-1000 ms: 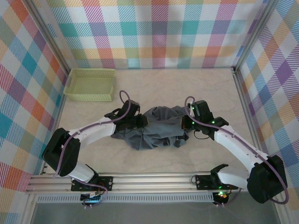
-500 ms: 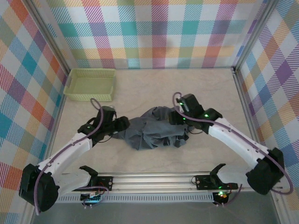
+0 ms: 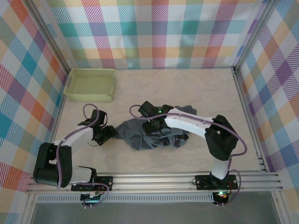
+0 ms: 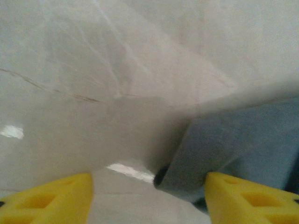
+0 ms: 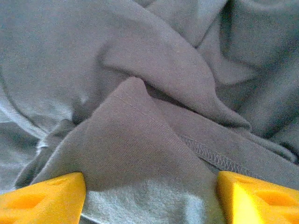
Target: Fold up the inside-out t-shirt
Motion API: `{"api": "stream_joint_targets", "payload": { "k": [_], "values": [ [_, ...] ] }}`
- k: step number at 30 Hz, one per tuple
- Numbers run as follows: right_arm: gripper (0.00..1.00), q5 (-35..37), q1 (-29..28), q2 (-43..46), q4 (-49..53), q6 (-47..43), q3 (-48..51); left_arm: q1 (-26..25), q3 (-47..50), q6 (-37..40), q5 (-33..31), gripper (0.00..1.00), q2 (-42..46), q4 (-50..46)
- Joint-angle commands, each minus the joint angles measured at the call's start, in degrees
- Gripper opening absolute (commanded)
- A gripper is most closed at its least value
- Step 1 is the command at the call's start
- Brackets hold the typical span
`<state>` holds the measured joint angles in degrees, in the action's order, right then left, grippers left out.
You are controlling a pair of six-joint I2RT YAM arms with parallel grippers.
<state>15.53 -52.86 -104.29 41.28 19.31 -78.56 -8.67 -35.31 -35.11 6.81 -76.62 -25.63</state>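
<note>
The crumpled slate blue-grey cloth t-shirt [image 3: 136,138] lies in the middle of the pale table [image 3: 201,93], with the left gripper [image 4: 148,186], jaws wide, at its left edge and the right gripper [image 5: 152,189], jaws wide, just above its folds.

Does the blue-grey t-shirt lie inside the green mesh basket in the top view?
No, the t-shirt lies crumpled on the table near the middle, well apart from the mesh basket at the far left corner.

Top view down on table [image 3: 196,93], wrist views close, low, all sharing t-shirt [image 3: 133,135]
</note>
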Motion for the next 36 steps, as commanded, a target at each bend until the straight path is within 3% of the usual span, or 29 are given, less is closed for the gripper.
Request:
{"api": "stream_joint_targets", "payload": {
  "k": [1, 5, 8, 10, 13, 19, 21, 25, 30, 36],
  "values": [
    [0.57, 2.2, 0.3, -0.5, 2.7, 0.8, -1.4, 0.5, -1.6, 0.8, 5.9, 0.54, -3.9, 5.6],
    [0.19, 6.1, 0.5, 2.8, 1.9, 0.8, 0.7, 0.5, -3.7, 1.4, 9.6, 0.35, -7.6, 7.7],
    [0.0, 8.0, 1.7, 7.1, 0.4, 0.7, 3.0, 0.4, -5.7, 1.7, 10.8, 0.18, -8.7, 7.7],
    [0.0, 8.3, 3.5, 10.3, -0.3, 0.9, 4.6, 0.3, -7.3, 2.1, 11.4, 0.08, -8.8, 7.3],
    [0.0, 7.6, 6.6, 16.5, -2.1, 1.1, 7.6, 0.3, -9.4, 2.7, 11.6, 0.0, -7.9, 6.2],
    [0.0, 2.8, 13.2, 27.9, -2.9, 1.0, 11.5, -0.1, -12.3, 3.5, 11.3, 0.0, -3.6, 4.0],
    [0.0, 2.0, 14.7, 29.6, -2.4, 0.9, 11.8, -0.6, -13.0, 3.8, 10.2, 0.07, -2.9, 2.6],
    [0.0, 3.2, 16.2, 32.6, -0.8, 2.1, 12.7, -2.3, -14.3, 4.1, 10.9, 0.08, -4.0, 2.1],
    [0.0, 2.1, 20.2, 38.3, 0.2, 3.5, 15.0, -4.6, -16.5, 4.5, 4.3, 0.4, -5.5, -2.6],
    [0.0, 2.2, 20.7, 40.5, 1.2, 4.3, 18.1, -4.9, -18.5, 5.6, 1.6, 0.48, -12.3, -3.3]
  ]
}}
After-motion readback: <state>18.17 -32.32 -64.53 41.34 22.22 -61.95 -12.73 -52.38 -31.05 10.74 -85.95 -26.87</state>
